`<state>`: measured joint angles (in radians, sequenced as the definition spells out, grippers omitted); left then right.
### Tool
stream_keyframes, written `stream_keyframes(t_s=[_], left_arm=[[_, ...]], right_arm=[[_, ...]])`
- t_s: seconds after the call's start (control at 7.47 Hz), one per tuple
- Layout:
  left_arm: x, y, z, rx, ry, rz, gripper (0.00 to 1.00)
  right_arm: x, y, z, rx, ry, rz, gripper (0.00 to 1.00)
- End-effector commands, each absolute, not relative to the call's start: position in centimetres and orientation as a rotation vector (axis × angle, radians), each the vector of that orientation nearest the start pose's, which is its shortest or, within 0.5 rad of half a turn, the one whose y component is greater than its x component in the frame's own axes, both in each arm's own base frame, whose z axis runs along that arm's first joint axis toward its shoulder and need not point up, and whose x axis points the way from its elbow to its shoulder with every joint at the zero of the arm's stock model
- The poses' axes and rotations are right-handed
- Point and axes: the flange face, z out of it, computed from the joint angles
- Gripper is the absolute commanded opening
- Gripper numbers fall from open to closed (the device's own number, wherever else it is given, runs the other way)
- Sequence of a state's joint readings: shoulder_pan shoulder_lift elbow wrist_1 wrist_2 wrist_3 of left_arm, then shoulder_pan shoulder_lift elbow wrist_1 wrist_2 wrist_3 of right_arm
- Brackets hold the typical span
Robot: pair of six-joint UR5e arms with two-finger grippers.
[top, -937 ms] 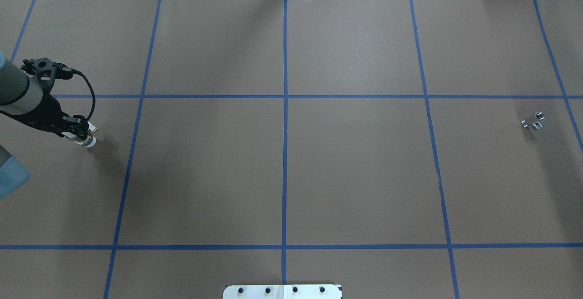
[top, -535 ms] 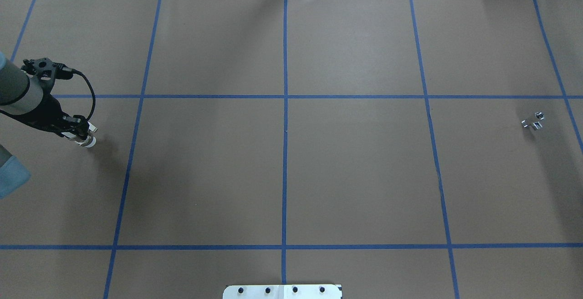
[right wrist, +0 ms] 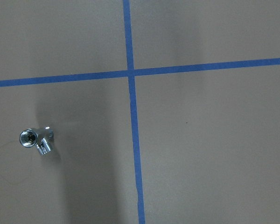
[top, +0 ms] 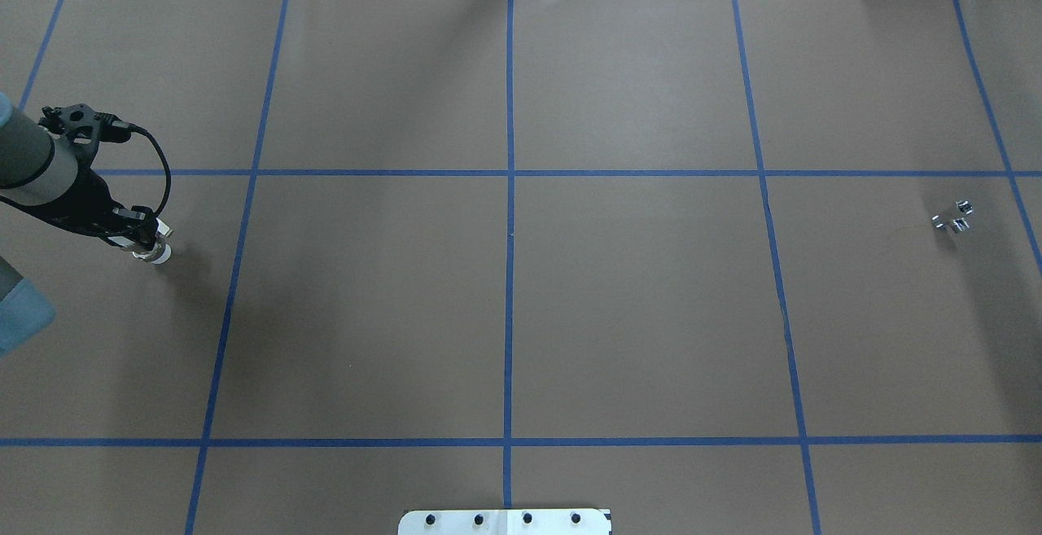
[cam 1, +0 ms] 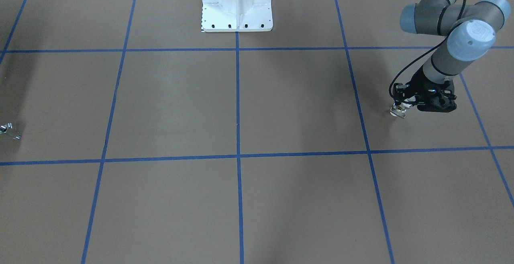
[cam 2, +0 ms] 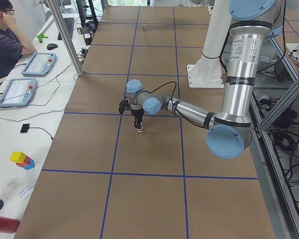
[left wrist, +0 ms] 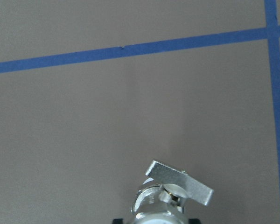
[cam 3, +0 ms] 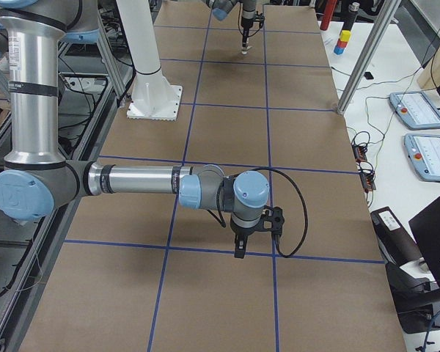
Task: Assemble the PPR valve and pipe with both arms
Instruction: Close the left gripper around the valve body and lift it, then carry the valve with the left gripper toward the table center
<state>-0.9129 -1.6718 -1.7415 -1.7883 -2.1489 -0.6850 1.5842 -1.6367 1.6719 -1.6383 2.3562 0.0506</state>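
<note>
The left hand (top: 145,240) is clamped on the valve (top: 159,254) near the worktop's (top: 521,315) left end. The pipe (top: 952,217) lies well apart, at the right end. I cannot tell whether the right hand (cam 3: 240,253) is apart or together.

The PPR valve (left wrist: 170,198) is cut off by the left wrist view's bottom edge. The right pincer (cam 3: 239,254) shows only from the side, so how its jaws stand cannot be told.

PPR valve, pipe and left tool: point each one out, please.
PPR valve (left wrist: 179,182), left wrist view, on its flat lever handle.
pipe (right wrist: 37,140), right wrist view, on its silvery body.
left tool (top: 143,240), overhead view, between its fingertips.
</note>
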Motion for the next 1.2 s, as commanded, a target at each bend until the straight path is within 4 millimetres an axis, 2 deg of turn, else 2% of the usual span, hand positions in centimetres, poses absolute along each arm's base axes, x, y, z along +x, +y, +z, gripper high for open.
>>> stream_keyframes(t_s=[0.0,0.27,0.4,0.67,0.8,0.94,1.07], left_arm=[[27.0,-47.9,49.4,0.026,0.762,0.119,0.00],[27.0,-46.9,46.3,-0.024,0.835,0.095,0.00],[27.8,-48.0,42.3,-0.037,0.831,0.069,0.00],[30.0,-51.2,30.2,-0.077,0.767,0.026,0.00],[31.8,-52.0,23.9,-0.067,0.735,0.001,0.00],[35.6,-51.3,18.2,-0.093,0.742,-0.026,0.00],[38.9,-52.1,15.1,-0.110,0.743,-0.038,0.00]], right_arm=[[6.9,-46.1,64.8,-0.048,-0.785,0.073,0.99],[6.9,-46.2,64.3,-0.036,-0.783,0.067,0.99],[6.9,-46.8,63.5,-0.022,-0.785,0.063,0.99],[6.7,-47.0,62.2,0.002,-0.804,0.052,0.99],[6.8,-46.4,62.8,-0.009,-0.801,0.053,0.99],[6.8,-46.3,63.2,-0.016,-0.798,0.056,0.99],[6.8,-46.3,63.3,-0.017,-0.795,0.058,0.99]])
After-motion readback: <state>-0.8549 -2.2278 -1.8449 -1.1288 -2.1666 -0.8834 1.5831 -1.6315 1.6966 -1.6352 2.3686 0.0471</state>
